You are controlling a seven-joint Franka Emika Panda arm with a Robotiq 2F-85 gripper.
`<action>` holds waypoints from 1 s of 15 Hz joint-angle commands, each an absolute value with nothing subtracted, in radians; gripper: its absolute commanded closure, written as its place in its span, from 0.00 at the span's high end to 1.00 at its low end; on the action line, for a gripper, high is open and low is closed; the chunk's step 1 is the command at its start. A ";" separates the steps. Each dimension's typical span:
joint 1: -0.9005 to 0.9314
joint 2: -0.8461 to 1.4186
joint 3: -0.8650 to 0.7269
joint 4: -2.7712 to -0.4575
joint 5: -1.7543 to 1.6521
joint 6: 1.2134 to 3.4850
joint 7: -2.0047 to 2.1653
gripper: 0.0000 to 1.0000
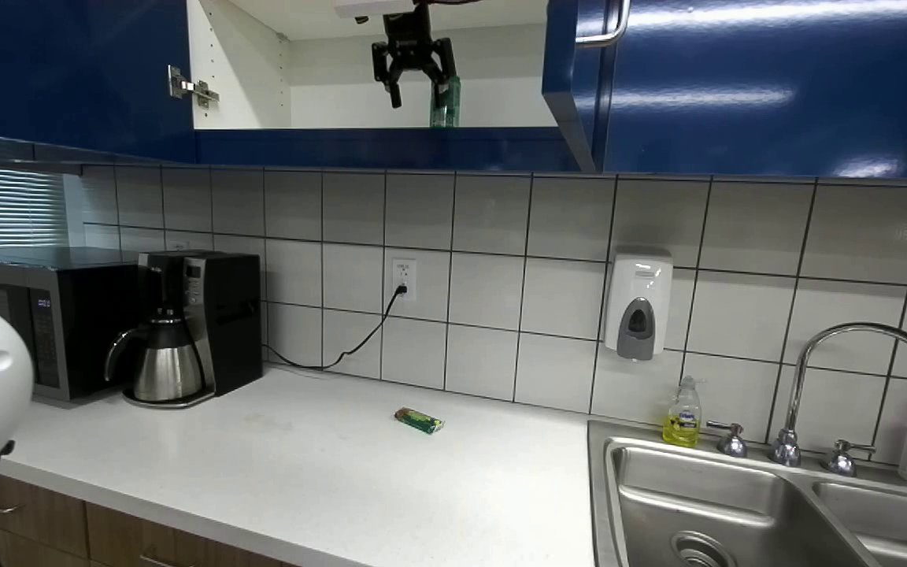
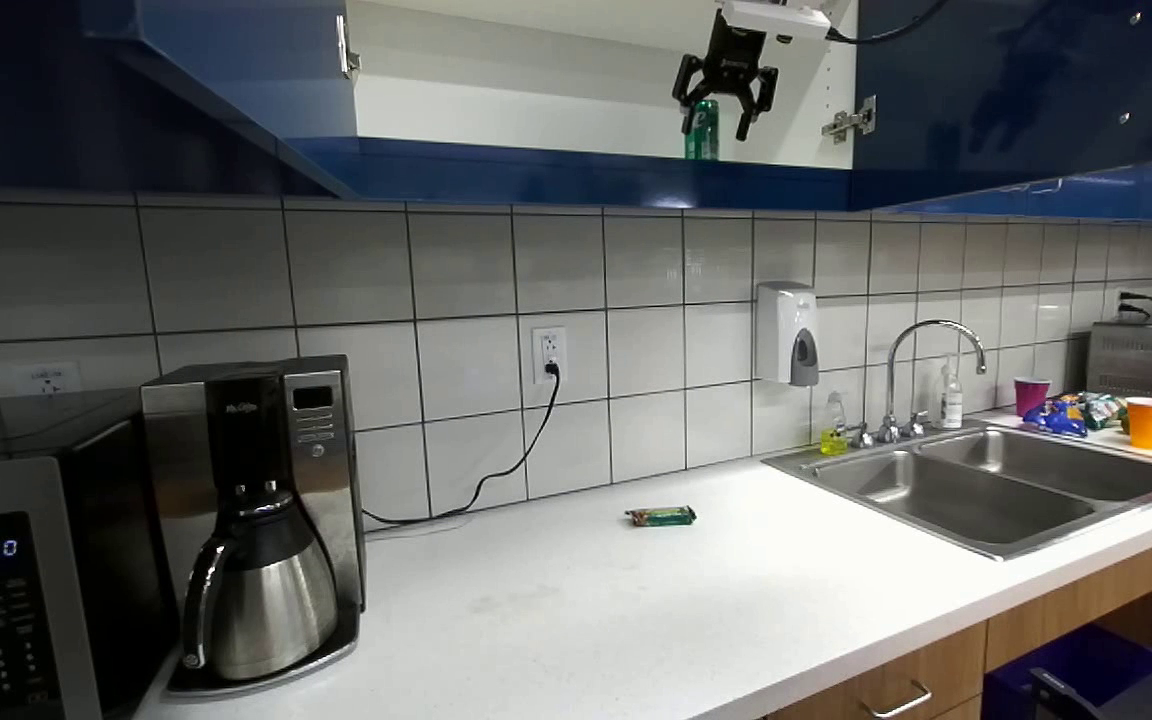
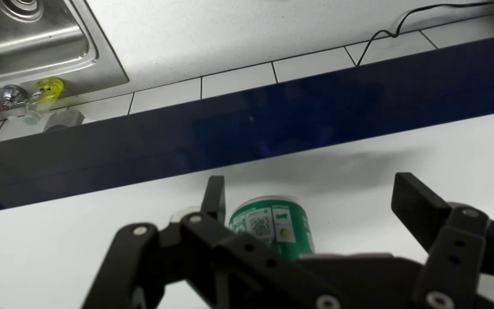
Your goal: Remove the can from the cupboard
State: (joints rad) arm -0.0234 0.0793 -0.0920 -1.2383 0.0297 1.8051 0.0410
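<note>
The green can (image 1: 449,114) stands upright on the white shelf inside the open cupboard (image 1: 375,147), near its front. It also shows in an exterior view (image 2: 703,145) and in the wrist view (image 3: 300,227), where the gripper's linkage hides part of it. My gripper (image 1: 419,98) hangs fingers-down at the cupboard's opening, with its fingertips below the can's top in both exterior views. In the wrist view the gripper (image 3: 309,184) is open, with the can showing between its fingers, closer to the left finger. I see no grip on the can; whether a finger touches it, I cannot tell.
Open blue doors flank the opening, the door with a handle (image 1: 568,79) and the hinged door (image 2: 1016,100). A blue front edge (image 3: 247,128) borders the shelf. Below, the counter (image 1: 327,472) holds a green packet (image 1: 420,420), a coffee maker (image 1: 237,323) and a sink (image 1: 697,488).
</note>
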 commanded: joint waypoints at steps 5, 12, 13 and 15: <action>-0.026 0.161 -0.100 -1.124 0.016 1.802 0.047 1.00; -0.026 0.223 -0.116 -1.047 0.021 1.801 0.045 1.00; -0.026 0.232 -0.118 -1.036 0.020 1.803 0.046 1.00; -0.025 0.250 -0.121 -1.015 0.020 1.804 0.045 1.00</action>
State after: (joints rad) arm -0.0234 0.2050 -0.1171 -1.0847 0.0298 1.8061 0.0410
